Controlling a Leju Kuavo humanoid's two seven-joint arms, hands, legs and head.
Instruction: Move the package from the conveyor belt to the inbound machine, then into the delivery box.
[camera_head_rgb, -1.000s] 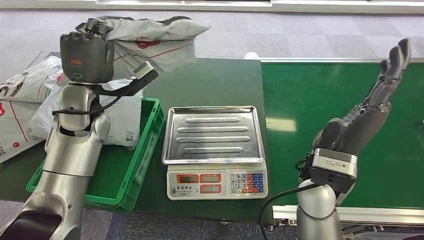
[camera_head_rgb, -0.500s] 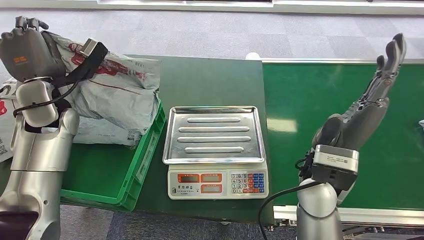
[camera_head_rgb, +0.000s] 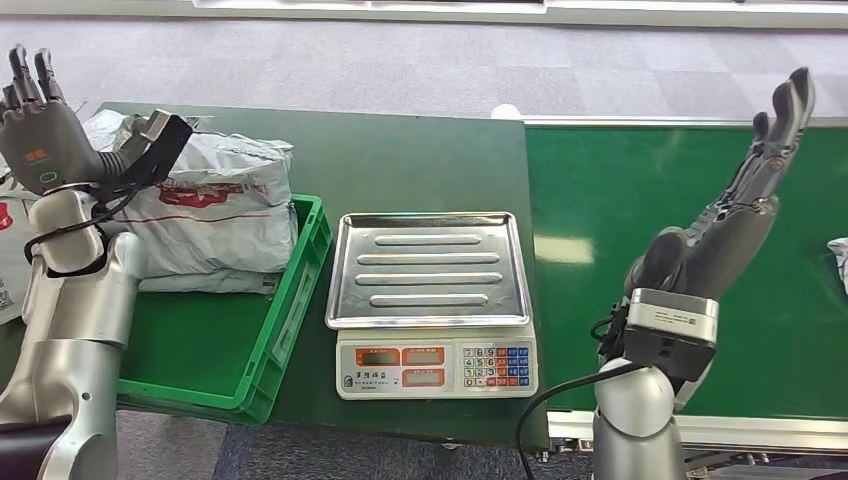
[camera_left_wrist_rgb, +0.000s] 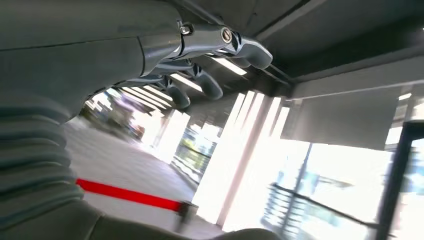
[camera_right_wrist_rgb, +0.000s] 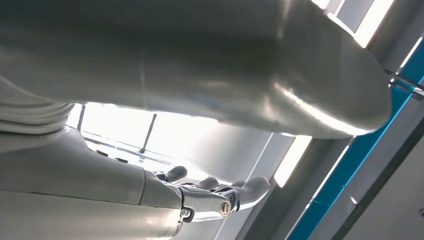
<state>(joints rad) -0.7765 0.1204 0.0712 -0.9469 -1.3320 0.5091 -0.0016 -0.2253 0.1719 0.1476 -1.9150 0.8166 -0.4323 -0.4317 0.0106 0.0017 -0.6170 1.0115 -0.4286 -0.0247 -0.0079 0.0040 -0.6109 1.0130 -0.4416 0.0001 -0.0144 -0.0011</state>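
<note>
Two hands are raised, both empty with fingers straight and apart: the left hand (camera_head_rgb: 38, 135) at the far left beside the green delivery box (camera_head_rgb: 290, 330), the right hand (camera_head_rgb: 745, 205) over the green conveyor belt (camera_head_rgb: 650, 180). The grey package (camera_head_rgb: 215, 205) lies in the box's far end. The scale (camera_head_rgb: 430, 300) stands between box and belt.

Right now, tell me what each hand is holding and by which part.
Nothing is held. The left hand is raised with fingers apart, beside the package lying in the green crate. The right hand is open above the conveyor belt.
</note>
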